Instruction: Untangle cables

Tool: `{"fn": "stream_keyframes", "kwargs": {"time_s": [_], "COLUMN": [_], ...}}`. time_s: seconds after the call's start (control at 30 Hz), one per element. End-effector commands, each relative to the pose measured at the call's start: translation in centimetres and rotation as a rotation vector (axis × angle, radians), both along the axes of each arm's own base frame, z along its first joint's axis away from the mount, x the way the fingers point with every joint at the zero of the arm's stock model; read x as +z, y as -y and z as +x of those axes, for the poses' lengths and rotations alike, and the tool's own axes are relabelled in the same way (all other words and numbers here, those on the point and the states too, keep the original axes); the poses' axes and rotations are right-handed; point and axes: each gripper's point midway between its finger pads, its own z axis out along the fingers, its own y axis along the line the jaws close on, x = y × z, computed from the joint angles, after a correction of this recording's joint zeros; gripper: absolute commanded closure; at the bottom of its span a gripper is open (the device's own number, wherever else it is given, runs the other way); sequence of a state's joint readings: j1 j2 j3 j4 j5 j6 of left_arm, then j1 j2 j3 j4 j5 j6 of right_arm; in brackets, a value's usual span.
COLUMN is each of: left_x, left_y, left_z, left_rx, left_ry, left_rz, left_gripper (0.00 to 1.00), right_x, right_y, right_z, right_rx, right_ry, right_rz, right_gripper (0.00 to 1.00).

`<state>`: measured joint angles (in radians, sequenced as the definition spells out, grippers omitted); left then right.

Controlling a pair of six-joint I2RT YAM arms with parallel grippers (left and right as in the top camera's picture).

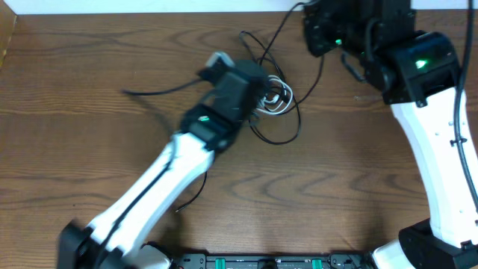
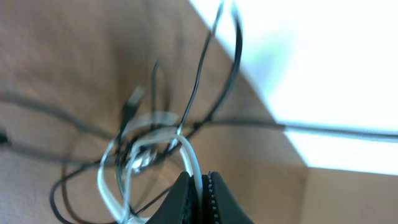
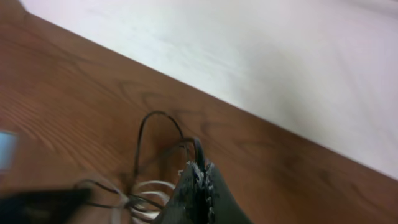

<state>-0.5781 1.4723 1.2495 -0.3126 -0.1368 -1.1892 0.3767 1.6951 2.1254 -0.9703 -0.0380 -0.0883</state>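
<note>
The cables lie tangled at the table's middle: a white cable point(image 1: 279, 98) coiled in small loops, with black cables point(image 1: 287, 133) looping round it and running off left and toward the back. My left gripper point(image 1: 263, 91) is shut on the white cable point(image 2: 189, 152) in the left wrist view, its jaws point(image 2: 200, 182) pinching one strand. My right gripper point(image 1: 317, 36) is at the back edge, shut point(image 3: 199, 168) on a black cable point(image 3: 140, 134) that leads down to the tangle. The white coil also shows in the right wrist view point(image 3: 149, 186).
The wooden table point(image 1: 89, 149) ends at a white wall or edge at the back point(image 3: 280, 56). A loose black cable end point(image 1: 188, 202) lies beside the left arm point(image 1: 172, 172). The right arm point(image 1: 441, 142) stands along the right side.
</note>
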Motion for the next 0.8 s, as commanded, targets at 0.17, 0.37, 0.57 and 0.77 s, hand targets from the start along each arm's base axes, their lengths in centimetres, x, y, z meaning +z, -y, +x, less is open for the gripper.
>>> {"fn": "stream_keyframes", "kwargs": {"time_s": [0.17, 0.37, 0.57, 0.77], "left_x": [9.3, 17.5, 24.7, 30.2], "left_y": [-13.3, -17.5, -17.8, -21.4], "left_z": [-1.2, -2.7, -3.6, -5.1], "left_rx": [0.131, 0.183, 0.165, 0.262], "left_ry": [0.209, 0.413, 0.566, 0.592], "left_rz": [0.094, 0.186, 0.247, 0.326], "left_gripper": [0.93, 0.92, 0.93, 0.92], "right_x": [-2.2, -3.9, -12.9, -19.4], "right_y": [7.0, 12.0, 14.2, 17.0], "right_z": [0.4, 0.2, 0.9, 1.0], "right_rx": [-0.184, -0.294, -0.339, -0.398], "right_ry": [-0.092, -0.175, -0.395, -0.499], "right_rz": [-0.117, -0.137, -0.194, -0.204], "right_gripper": [0.99, 0.99, 0.99, 0.99]}}
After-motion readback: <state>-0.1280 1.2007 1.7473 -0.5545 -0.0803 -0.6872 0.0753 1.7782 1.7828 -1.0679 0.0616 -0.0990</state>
